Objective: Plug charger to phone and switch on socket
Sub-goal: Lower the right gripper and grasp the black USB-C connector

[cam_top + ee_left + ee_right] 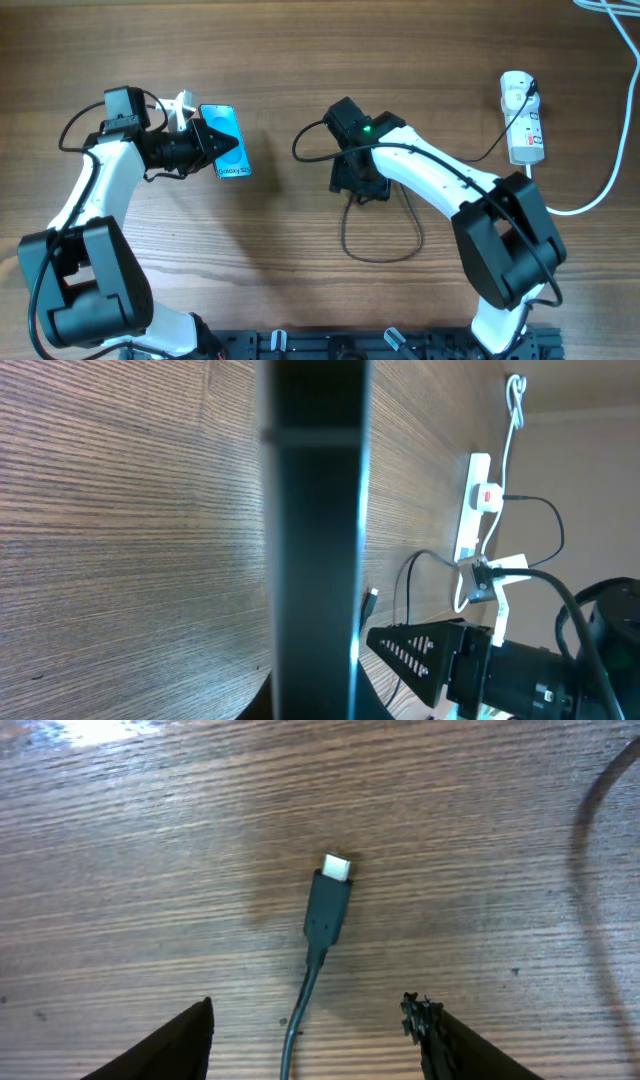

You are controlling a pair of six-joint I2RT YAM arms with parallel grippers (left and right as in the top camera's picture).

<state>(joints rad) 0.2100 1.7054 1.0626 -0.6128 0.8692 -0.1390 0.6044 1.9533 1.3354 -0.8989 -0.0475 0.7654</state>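
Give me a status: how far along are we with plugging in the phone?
Done: the left gripper is shut on the phone, holding it ready. In hand: the right gripper hangs open over the charger connector, which lies loose on the table, not yet gripped. Remaining: grasp the connector, plug it into the phone, then flip the switch on the socket, which neither arm is near.

Remote view | I see a brown wooden table [280, 70], its fine grain running left to right | a black rail [330, 345] lies along its near edge | a thick white cable [585, 207] curves down the far-right side | left wrist view: a pale wall [590, 385] stands beyond the table
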